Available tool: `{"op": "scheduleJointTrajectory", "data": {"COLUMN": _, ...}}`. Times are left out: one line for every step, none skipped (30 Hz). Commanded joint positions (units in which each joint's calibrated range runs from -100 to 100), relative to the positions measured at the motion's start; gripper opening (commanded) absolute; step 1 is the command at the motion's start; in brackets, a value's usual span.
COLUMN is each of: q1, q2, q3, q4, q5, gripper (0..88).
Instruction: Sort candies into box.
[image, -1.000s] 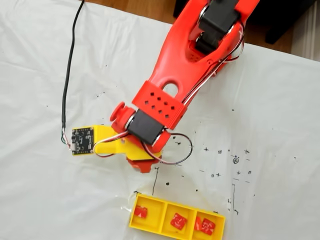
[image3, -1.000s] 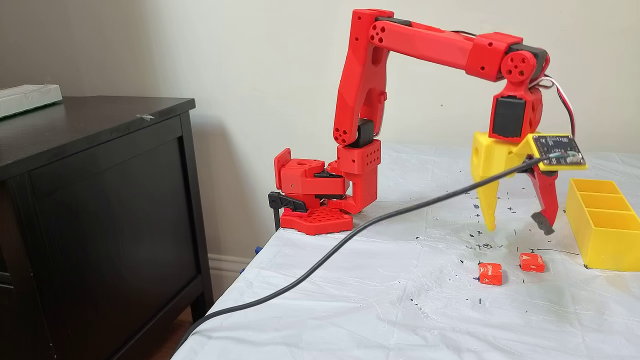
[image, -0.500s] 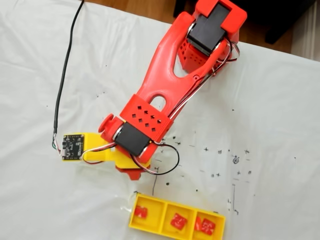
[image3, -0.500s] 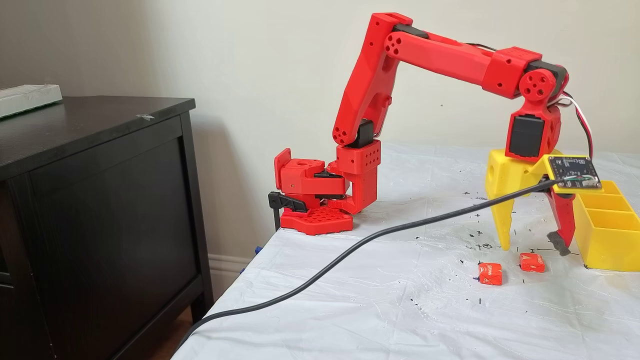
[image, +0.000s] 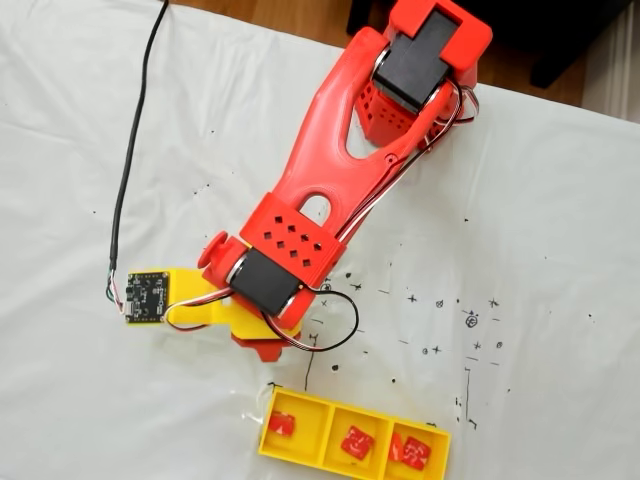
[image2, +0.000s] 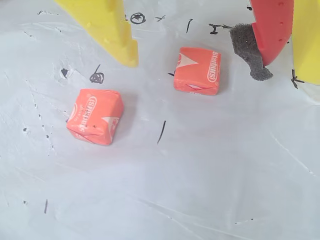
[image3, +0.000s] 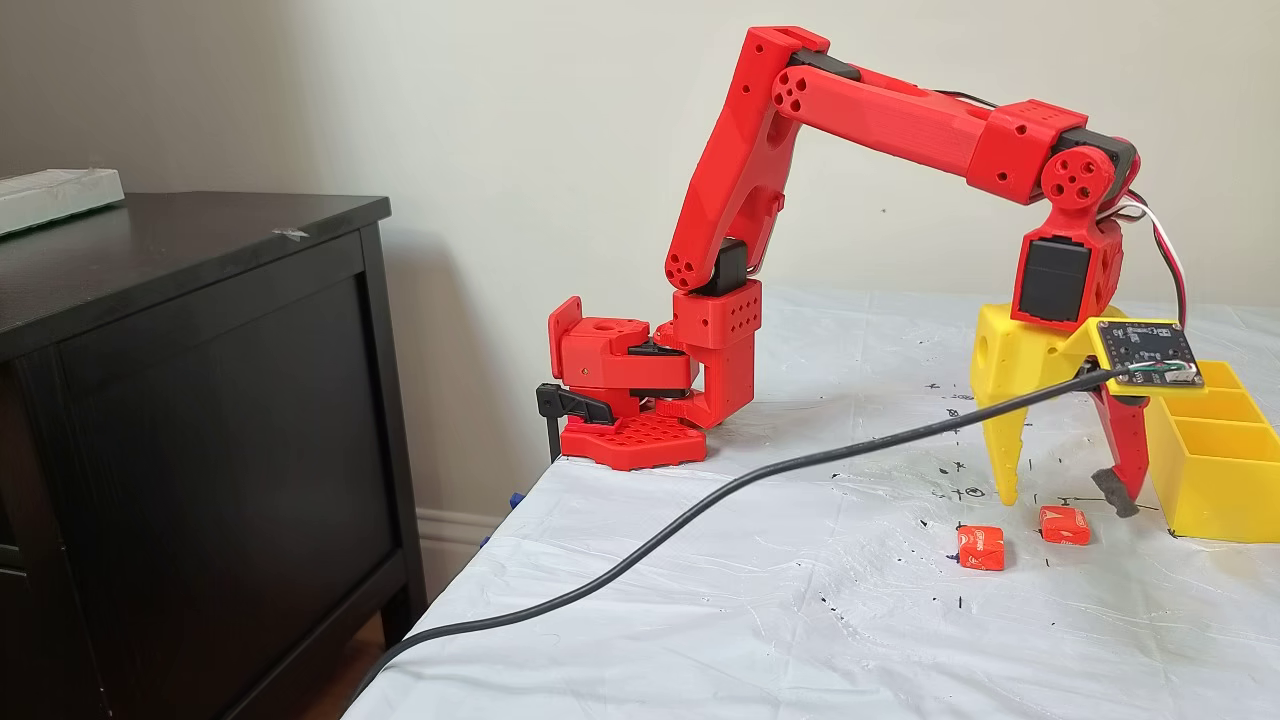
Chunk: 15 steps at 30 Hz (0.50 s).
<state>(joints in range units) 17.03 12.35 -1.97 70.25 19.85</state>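
Note:
Two orange-red wrapped candies lie on the white sheet; one (image2: 197, 71) sits between my fingers, the other (image2: 95, 116) lies apart, lower left in the wrist view. From the side, these candies (image3: 1063, 525) (image3: 981, 548) lie just in front of my fingertips. My gripper (image3: 1065, 497) (image2: 195, 64) is open and low over the sheet, with a yellow finger (image2: 122, 45) and a red finger with a grey pad (image2: 252, 52), holding nothing. The yellow box (image: 265, 443) (image3: 1215, 500) stands close beside the red finger. Its three compartments hold candies (image: 283, 424) (image: 357, 441) (image: 415, 452).
A black cable (image3: 700, 500) runs across the sheet to the circuit board (image: 147, 297) on the gripper. The arm's red base (image3: 640, 400) stands at the table's left edge. A dark cabinet (image3: 200, 400) stands beyond the table's left edge. Pen marks dot the sheet.
The arm has stretched out and come down, bringing the open gripper from above the sheet to just over the candy nearest the box. The candies and the box have not moved.

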Motion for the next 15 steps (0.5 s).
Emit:
{"op": "scheduleJointTrajectory", "data": {"q1": -0.8, "q2": -1.0, "q3": 0.6, "q4": -2.0, "q5": 0.1, "gripper": 28.7}}
{"op": "scheduleJointTrajectory", "data": {"q1": -0.8, "q2": -0.9, "q3": 0.7, "q4": -2.1, "q5": 0.1, "gripper": 28.6}}
{"op": "scheduleJointTrajectory", "data": {"q1": -0.8, "q2": -0.8, "q3": 0.9, "q4": -2.1, "q5": 0.2, "gripper": 28.5}}
{"op": "scheduleJointTrajectory", "data": {"q1": -0.9, "q2": -0.8, "q3": 1.3, "q4": -2.2, "q5": 0.2, "gripper": 28.4}}
{"op": "scheduleJointTrajectory", "data": {"q1": -1.0, "q2": -0.8, "q3": 1.7, "q4": -2.3, "q5": 0.2, "gripper": 28.3}}
{"op": "scheduleJointTrajectory", "data": {"q1": -1.1, "q2": -0.8, "q3": 1.9, "q4": -2.7, "q5": 0.2, "gripper": 28.2}}
{"op": "scheduleJointTrajectory", "data": {"q1": -1.2, "q2": -0.8, "q3": 2.3, "q4": -3.0, "q5": 0.1, "gripper": 28.0}}
{"op": "scheduleJointTrajectory", "data": {"q1": -1.3, "q2": -0.7, "q3": 2.7, "q4": -3.2, "q5": 0.1, "gripper": 27.8}}
{"op": "scheduleJointTrajectory", "data": {"q1": -1.4, "q2": -0.6, "q3": 2.8, "q4": -3.5, "q5": 0.0, "gripper": 27.6}}
{"op": "scheduleJointTrajectory", "data": {"q1": -1.4, "q2": -0.6, "q3": 2.9, "q4": -3.8, "q5": -0.1, "gripper": 27.4}}
{"op": "scheduleJointTrajectory", "data": {"q1": -1.6, "q2": -0.4, "q3": 3.1, "q4": -4.1, "q5": -0.3, "gripper": 27.3}}
{"op": "scheduleJointTrajectory", "data": {"q1": -1.7, "q2": -0.2, "q3": 3.1, "q4": -4.1, "q5": -0.4, "gripper": 27.2}}
{"op": "scheduleJointTrajectory", "data": {"q1": -1.8, "q2": -0.1, "q3": 3.3, "q4": -4.2, "q5": -0.5, "gripper": 27.2}}
{"op": "scheduleJointTrajectory", "data": {"q1": -1.9, "q2": -0.1, "q3": 3.5, "q4": -4.6, "q5": -0.6, "gripper": 26.8}}
{"op": "scheduleJointTrajectory", "data": {"q1": -2.1, "q2": -0.1, "q3": 3.8, "q4": -5.0, "q5": -0.6, "gripper": 26.5}}
